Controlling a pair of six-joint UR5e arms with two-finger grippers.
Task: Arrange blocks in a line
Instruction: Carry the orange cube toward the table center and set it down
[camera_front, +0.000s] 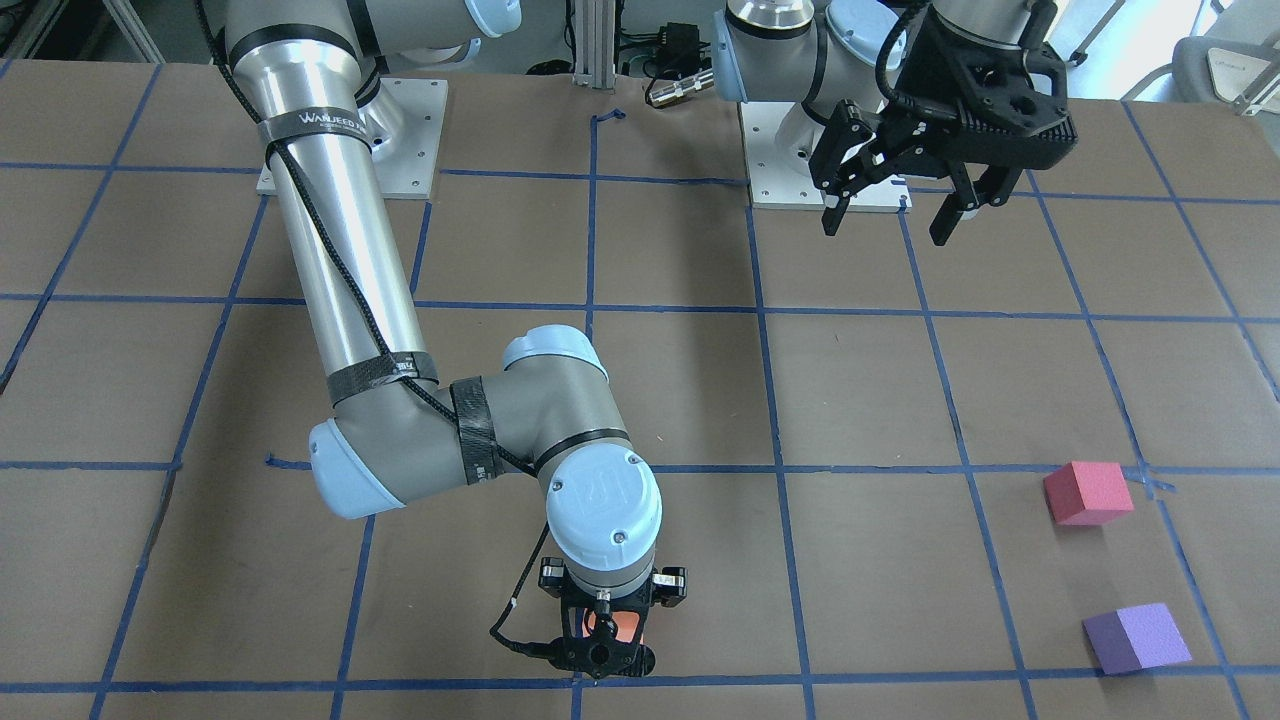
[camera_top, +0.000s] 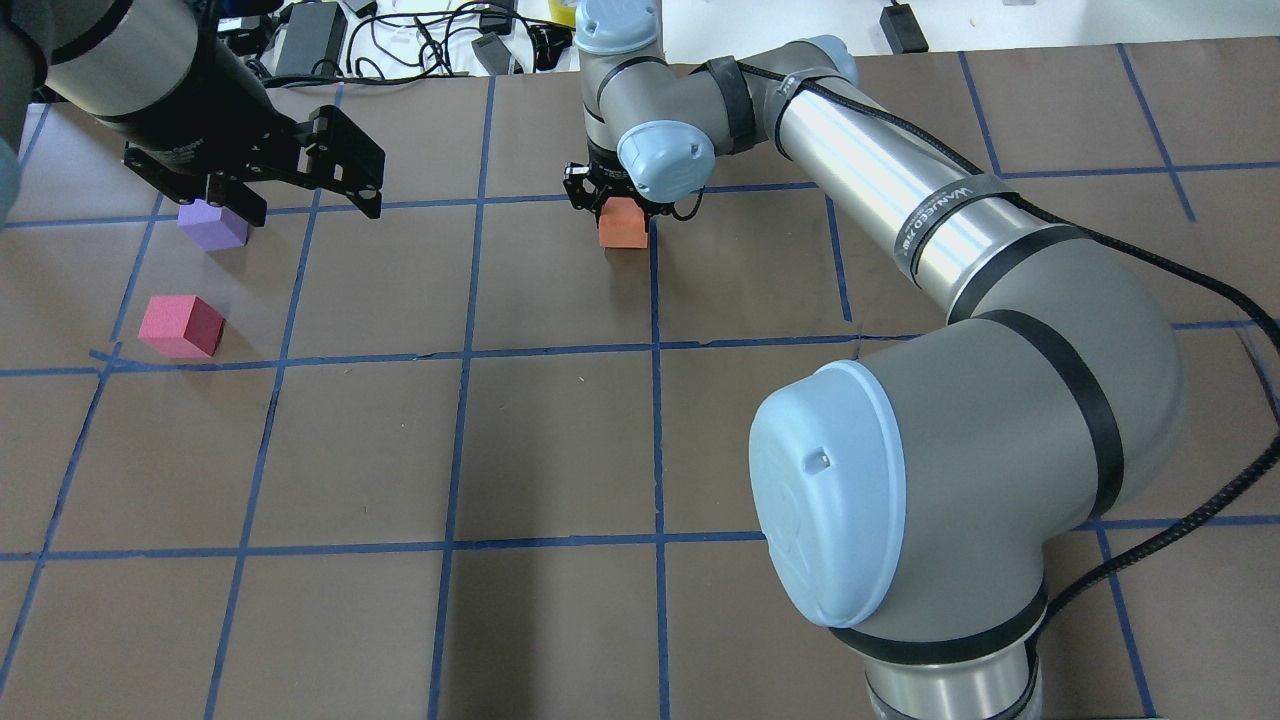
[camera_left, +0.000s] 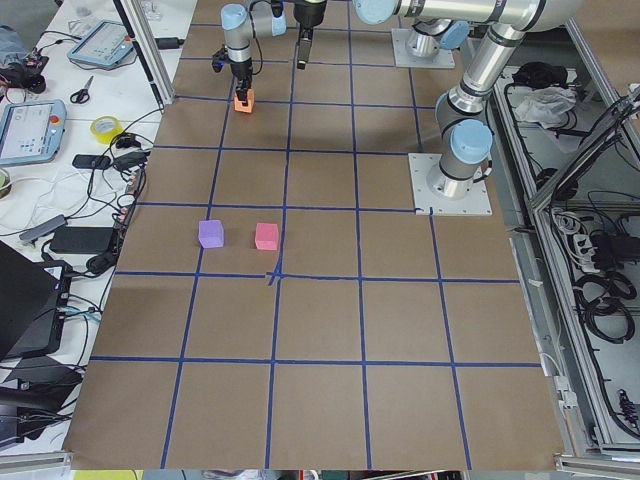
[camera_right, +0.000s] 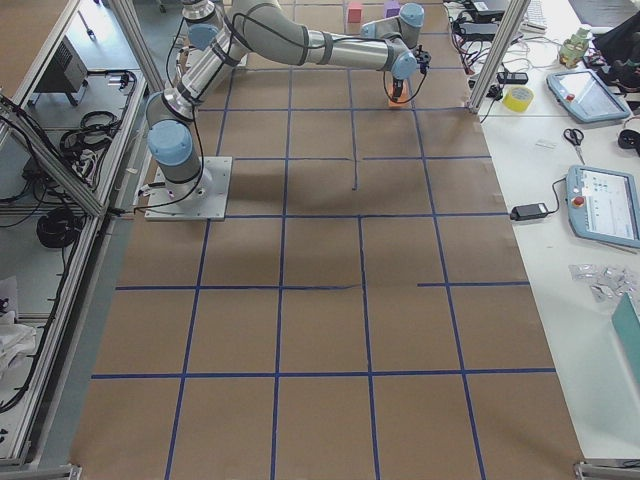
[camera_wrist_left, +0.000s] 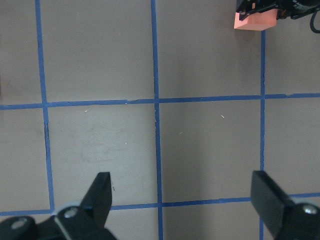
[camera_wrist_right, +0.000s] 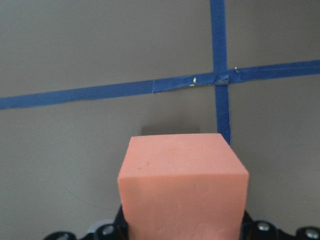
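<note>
In the front-facing view the right gripper (camera_front: 604, 645) sits low at 6 o'clock, its fingers pressed onto the orange block (camera_front: 612, 628), which shows only as a sliver between them. The left gripper (camera_front: 886, 232) hangs at 1 o'clock with its fingers spread and nothing between them. On the brown table (camera_front: 860, 380), the pinkish-red block (camera_front: 1088, 492) lies at 4 o'clock and the purple block (camera_front: 1137, 637) is near it toward 5 o'clock, apart from it. From overhead, the orange block is at 12 o'clock under the right gripper, beside a crossing of the blue tape lines (camera_front: 1000, 316); the purple block is at 10 o'clock, partly behind the spread left claw, with the pinkish-red one apart from it toward 6 o'clock. In both side views the orange block lies far up the table, well apart from the other two. The left wrist camera shows two spread fingers over bare table and the pinched orange block at 1 o'clock. The right wrist camera shows the orange block large at 6 o'clock, a tape crossing at 1 o'clock.
</note>
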